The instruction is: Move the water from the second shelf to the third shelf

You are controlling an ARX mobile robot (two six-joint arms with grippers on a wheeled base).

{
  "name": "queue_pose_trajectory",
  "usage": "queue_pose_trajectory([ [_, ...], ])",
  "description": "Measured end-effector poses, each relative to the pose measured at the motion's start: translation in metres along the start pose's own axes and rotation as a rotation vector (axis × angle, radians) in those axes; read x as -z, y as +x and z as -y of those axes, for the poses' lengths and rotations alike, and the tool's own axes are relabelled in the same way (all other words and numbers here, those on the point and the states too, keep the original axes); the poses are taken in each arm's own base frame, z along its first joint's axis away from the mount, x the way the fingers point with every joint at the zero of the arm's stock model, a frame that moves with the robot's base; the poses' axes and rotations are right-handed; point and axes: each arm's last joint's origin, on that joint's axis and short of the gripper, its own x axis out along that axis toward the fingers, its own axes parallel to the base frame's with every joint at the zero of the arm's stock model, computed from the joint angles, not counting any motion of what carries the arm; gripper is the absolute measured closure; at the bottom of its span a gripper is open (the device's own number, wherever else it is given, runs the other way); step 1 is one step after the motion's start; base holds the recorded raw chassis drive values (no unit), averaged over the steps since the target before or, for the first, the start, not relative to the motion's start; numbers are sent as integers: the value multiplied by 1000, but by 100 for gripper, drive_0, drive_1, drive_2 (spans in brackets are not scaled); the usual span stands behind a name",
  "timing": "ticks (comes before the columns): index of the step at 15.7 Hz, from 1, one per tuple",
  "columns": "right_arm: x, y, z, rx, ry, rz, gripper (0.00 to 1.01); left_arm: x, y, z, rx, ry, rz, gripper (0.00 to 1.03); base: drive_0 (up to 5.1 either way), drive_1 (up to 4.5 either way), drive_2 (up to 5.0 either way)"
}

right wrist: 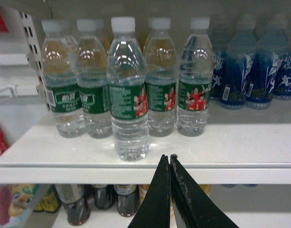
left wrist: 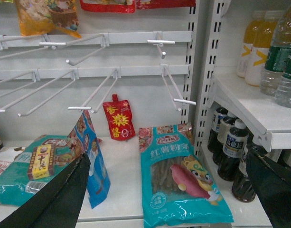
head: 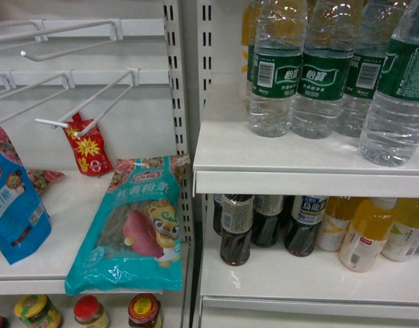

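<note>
The right gripper (right wrist: 170, 157) is seen closed and empty, just before the front water bottle (right wrist: 128, 90); the left gripper (left wrist: 169, 161) is spread wide.

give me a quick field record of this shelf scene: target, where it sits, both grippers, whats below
target: water bottles with green labels
location: upright on the white shelf, one bottle nearest the edge
right gripper: shut, empty, in front of the shelf edge
left gripper: open, empty, facing the snack bay
below: dark drink bottles and yellow drink bottles
</note>
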Motion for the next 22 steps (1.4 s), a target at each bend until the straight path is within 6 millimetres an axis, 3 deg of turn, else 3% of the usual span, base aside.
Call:
queue_pose_trajectory([
  [1, 8, -2, 0, 0, -2, -16, 99, 0, 0, 0, 0, 0, 0, 5, 0, 0, 0],
  [3, 19, -7, 0, 0, -4, -34, 99, 0, 0, 0, 0, 0, 0, 5, 0, 0, 0],
  [12, 34, -22, 0, 0, -4, -8, 99, 0, 0, 0, 0, 0, 0, 5, 0, 0, 0],
  [13, 40, -29, 0, -2, -4, -65, 99, 0, 0, 0, 0, 0, 0, 5, 0, 0, 0],
  [14, 36, -33, 0, -1, -5, -2, 99, 0, 0, 0, 1, 0, 0, 5, 0, 0, 0],
  [20, 37, -33, 0, -1, -4, -17, 99, 0, 0, 0, 0, 0, 0, 5, 0, 0, 0],
  [21, 37, -33, 0, -1, -5, -17, 92, 0, 0, 0, 0, 0, 0, 5, 0, 0, 0],
  [22, 37, -33, 0, -1, -5, -17, 78, 0, 0, 0, 0, 0, 0, 5, 0, 0, 0],
])
